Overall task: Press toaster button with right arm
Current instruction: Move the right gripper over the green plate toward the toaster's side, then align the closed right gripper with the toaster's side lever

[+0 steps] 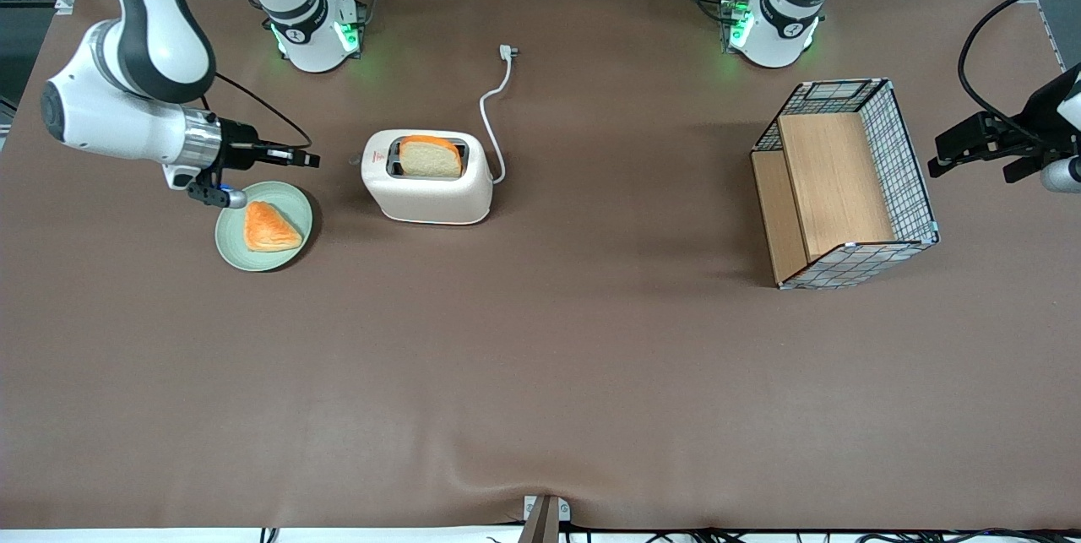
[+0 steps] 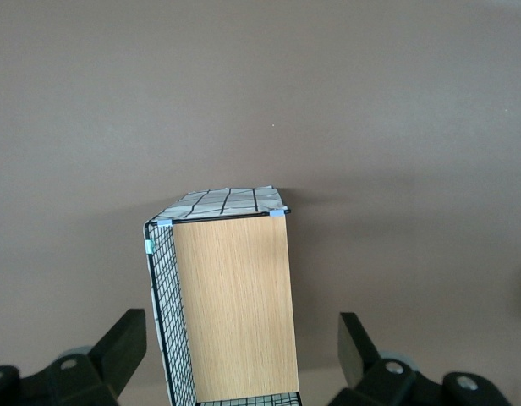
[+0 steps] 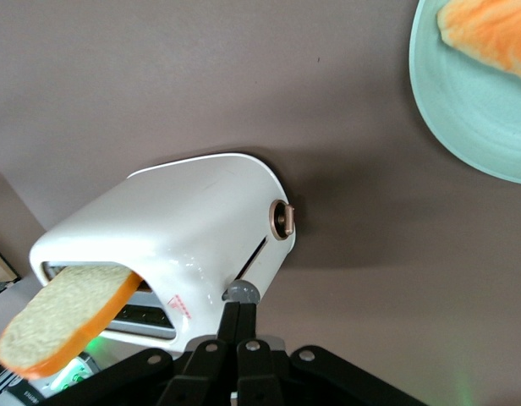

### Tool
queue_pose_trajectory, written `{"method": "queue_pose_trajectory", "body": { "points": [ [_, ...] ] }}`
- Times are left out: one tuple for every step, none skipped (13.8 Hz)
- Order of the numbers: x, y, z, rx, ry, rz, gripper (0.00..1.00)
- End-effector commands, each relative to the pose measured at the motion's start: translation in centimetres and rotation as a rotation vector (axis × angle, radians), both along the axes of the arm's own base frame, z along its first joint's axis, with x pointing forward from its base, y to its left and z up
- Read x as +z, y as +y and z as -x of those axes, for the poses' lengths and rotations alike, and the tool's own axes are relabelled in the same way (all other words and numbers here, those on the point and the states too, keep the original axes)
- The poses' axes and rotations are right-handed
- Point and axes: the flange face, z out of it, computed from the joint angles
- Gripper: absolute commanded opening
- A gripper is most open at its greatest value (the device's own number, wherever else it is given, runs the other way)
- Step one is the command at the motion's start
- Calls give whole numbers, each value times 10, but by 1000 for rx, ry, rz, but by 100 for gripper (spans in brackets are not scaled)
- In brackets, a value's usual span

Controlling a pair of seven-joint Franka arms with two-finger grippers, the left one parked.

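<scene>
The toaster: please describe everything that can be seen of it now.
The toaster is a small cream-white box with rounded edges, glossy like plastic. It stands upright on the brown table, beside the green plate. A bread slice sticks up from its top slot. Its top carries a red logo, its narrow end a round dial and the grey toaster button. A thin white cord leaves it, unplugged. The gripper, fingers shut, points at the button.

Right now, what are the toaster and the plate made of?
The toaster looks like glossy cream plastic, as light glints off its rounded shell. The plate seems matte pale-green ceramic or plastic; I can't tell which. The claw hangs above the plate's rim, pointing at the toaster, fingers shut.
</scene>
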Motion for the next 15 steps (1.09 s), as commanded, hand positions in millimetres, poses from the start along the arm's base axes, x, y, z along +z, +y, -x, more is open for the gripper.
{"method": "queue_pose_trajectory", "body": {
  "points": [
    [-11, 13, 11, -17, -8, -5, 0],
    [-15, 14, 10, -17, -6, -1, 0],
    [-20, 17, 10, -14, -3, 4, 0],
    [-22, 22, 10, 4, -8, 3, 0],
    [-25, 23, 11, 14, -7, 2, 0],
    [-26, 24, 11, 19, -5, 1, 0],
    [-29, 25, 14, 21, 4, 1, 0],
    [-31, 25, 16, 20, 9, 2, 0],
    [-34, 24, 19, 19, 14, 4, 0],
    [-36, 26, 20, 19, 10, 8, 0],
    [-37, 30, 20, 26, 8, 10, 0],
    [-39, 32, 20, 28, 10, 9, 0],
    [-38, 33, 20, 13, 14, -6, 0],
    [-38, 35, 20, 4, 14, -16, 0],
    [-39, 41, 21, 10, 14, -18, 0]
  ]
}}
